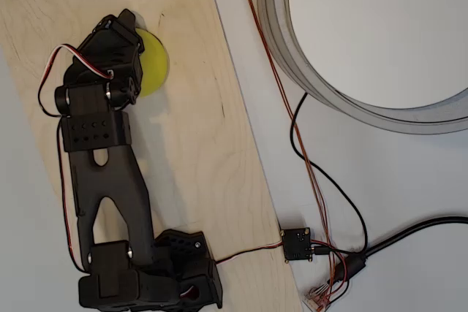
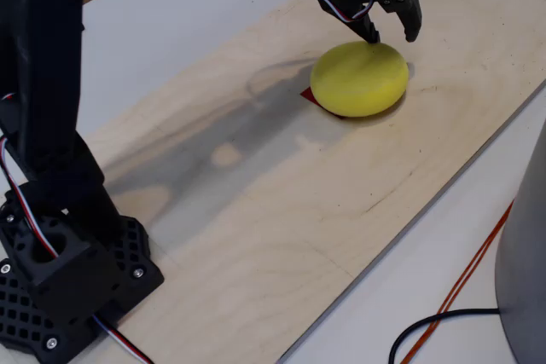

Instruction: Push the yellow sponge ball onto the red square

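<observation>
On the pale plywood board your yellow sponge ball sits near the far end, a bright, matte, foam-like round with no marks, slightly flattened where it meets the wood. It lies over the red square: in the fixed view you see just a thin red sliver poking out at the ball's left lower edge, so the ball covers nearly all of it. From overhead, the ball shows as a yellow crescent to the right of the arm's head, the rest tucked under it.

Your jaws hang right at the ball's far top edge, the two dark tips a little apart and pointing down with nothing between them; one tip looks to be touching or almost touching the foam, but you cannot be sure of contact. From overhead the black gripper head hides the tips.

Around you, the board lies on a white table. A large grey ring-shaped object sits to the right in the overhead view, well apart from the ball, with thin orange wires and a black cable running to a small black module beside the board's edge. The arm's base stands at the near end of the board. Nothing lies between ball and jaws.

The red square is hidden under the ball except for one corner.
</observation>
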Controlling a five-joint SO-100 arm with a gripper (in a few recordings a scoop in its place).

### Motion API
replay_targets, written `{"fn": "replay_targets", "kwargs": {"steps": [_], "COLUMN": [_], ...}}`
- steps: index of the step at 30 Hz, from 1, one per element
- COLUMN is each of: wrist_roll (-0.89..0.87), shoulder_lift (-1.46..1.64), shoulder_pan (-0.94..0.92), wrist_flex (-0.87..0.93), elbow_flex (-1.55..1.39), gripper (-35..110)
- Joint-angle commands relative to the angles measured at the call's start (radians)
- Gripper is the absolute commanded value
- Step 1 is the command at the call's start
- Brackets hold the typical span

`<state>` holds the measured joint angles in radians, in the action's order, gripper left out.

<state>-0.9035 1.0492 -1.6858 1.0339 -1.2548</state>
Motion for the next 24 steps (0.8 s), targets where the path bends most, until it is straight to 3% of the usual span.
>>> {"fn": "replay_targets", "kwargs": {"steps": [1, 24], "wrist_roll": [0.023, 0.468], "shoulder_lift": [0.094, -0.110], "shoulder_pan": [-0.023, -0.193], "wrist_flex": [0.012, 0.011], "elbow_flex": [0.017, 0.322], "gripper": [16, 19]}}
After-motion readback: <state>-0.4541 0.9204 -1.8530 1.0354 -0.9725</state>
